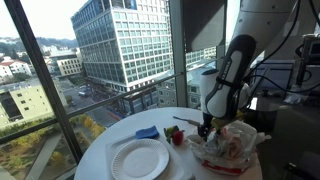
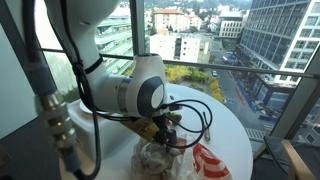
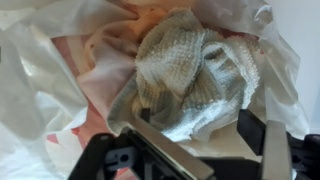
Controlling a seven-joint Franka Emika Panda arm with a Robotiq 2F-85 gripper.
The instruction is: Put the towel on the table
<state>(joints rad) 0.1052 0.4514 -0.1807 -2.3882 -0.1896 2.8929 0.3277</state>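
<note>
Now: pre-grasp over bag (image 3: 40,90).
Claw (image 3: 195,125) spread, towel (image 3: 190,70) at 12 o'clock, bagged, so lift out before surface (image 1: 120,134).

The crumpled knitted towel (image 3: 195,75) is pale grey with a fine waffle pattern, and the thin plastic bag (image 3: 45,90) is translucent white with red print. The round counter (image 1: 97,158) and round dinner plate (image 1: 140,158) are plain white.
</note>
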